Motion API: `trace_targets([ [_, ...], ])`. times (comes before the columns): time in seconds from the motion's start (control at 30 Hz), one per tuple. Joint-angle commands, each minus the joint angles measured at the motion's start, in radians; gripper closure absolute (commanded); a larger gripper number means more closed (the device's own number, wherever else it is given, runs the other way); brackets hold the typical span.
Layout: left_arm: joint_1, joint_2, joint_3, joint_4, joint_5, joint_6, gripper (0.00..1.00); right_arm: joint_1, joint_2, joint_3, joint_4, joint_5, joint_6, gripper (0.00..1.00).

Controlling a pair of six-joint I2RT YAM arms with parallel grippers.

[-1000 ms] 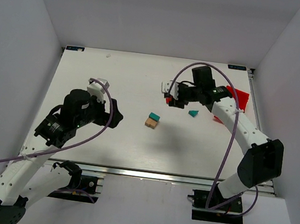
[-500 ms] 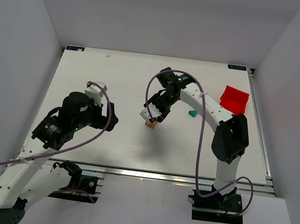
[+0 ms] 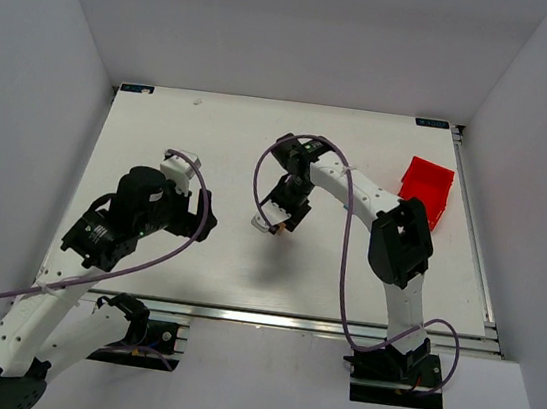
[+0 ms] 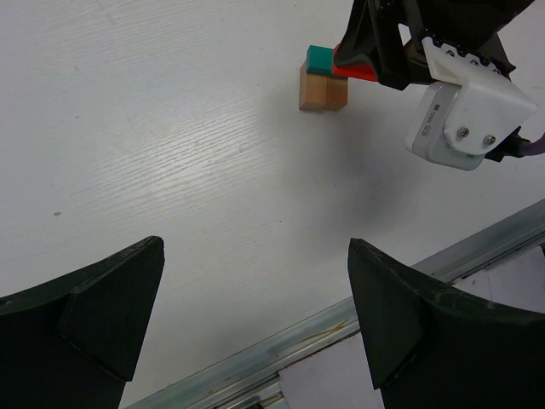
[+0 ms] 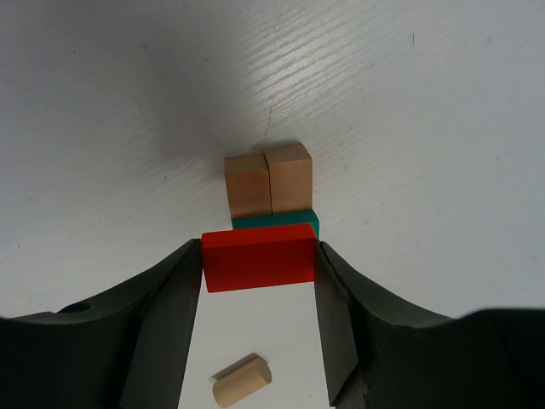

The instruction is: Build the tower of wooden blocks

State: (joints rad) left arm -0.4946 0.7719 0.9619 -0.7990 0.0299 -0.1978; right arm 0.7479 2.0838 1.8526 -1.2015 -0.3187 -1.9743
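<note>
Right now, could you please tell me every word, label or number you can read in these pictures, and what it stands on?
No text can be read anywhere.
Two small dark tags at the far corners of the table: too small to read.
Red block, teal block, tan blocks: no writing shows.

No legible txt, nos. or brand marks in any view. Two small dark tags on far edge of table (image 3: 243, 130), one at far-left corner (image 3: 136, 88), one at far-right corner (image 3: 432, 123). Top view only, too small to read.
</note>
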Motion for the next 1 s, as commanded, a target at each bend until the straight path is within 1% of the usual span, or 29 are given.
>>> trace_targets([
  [0.0, 0.001, 0.003, -0.006, 0.029, 0.028, 0.029, 0.02, 0.013, 0.002, 0.013, -0.033, -0.013, -0.258, 0.5],
  [0.23, 0.001, -0.025, -0.015, 0.05, 0.039, 0.044, 0.02, 0.022, 0.031, -0.003, 0.037, -0.033, -0.259, 0.5],
  [0.5, -0.005, -0.056, -0.015, 0.047, 0.054, 0.06, 0.02, 0.031, 0.056, -0.004, 0.043, -0.033, -0.268, 0.49],
  [0.87, -0.005, -0.043, -0.011, 0.044, 0.071, 0.067, 0.02, 0.028, 0.068, -0.021, 0.06, -0.02, -0.29, 0.48],
  [0.97, -0.005, -0.039, -0.014, 0.046, 0.073, 0.07, 0.02, 0.028, 0.071, -0.024, 0.051, -0.037, -0.307, 0.47],
])
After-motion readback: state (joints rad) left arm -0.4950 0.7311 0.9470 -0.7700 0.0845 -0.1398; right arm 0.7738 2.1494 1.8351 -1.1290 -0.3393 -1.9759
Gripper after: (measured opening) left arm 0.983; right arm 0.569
